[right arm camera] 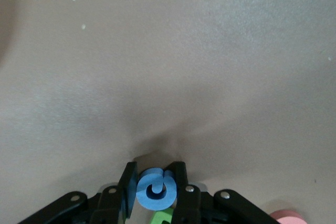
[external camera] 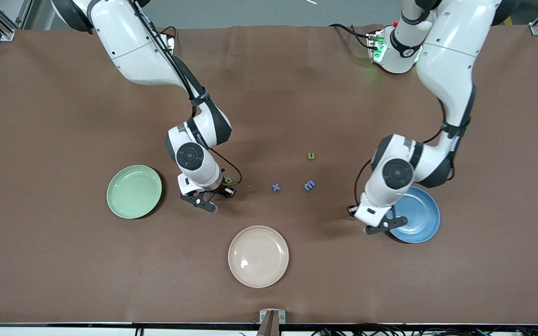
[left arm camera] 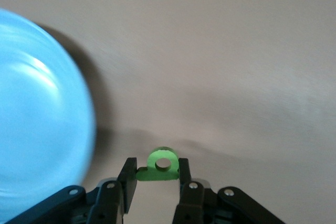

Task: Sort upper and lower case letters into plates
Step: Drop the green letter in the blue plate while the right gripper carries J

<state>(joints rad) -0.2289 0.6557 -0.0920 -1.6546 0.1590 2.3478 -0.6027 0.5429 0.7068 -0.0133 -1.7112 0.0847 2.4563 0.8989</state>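
The pale green plate (external camera: 134, 192) is seen toward the right arm's end of the table, empty. Just beside it, the right gripper (external camera: 213, 199) is held low at the table; its fingers (right arm camera: 180, 182) are closed on a blue letter (right arm camera: 155, 189), as shown in the right wrist view. A green letter (external camera: 229, 180) is seen right next to that gripper, and a pink-red piece (right arm camera: 287, 216) lies near. A cream plate (external camera: 258, 256) sits nearest the front camera. A blue x (external camera: 276, 187), a blue letter m (external camera: 309, 185) and a green u (external camera: 312, 156) lie between the arms. The left gripper (external camera: 387, 225) is held at the blue plate (external camera: 419, 215) rim, clamped on a green letter with a hole (left arm camera: 161, 165).
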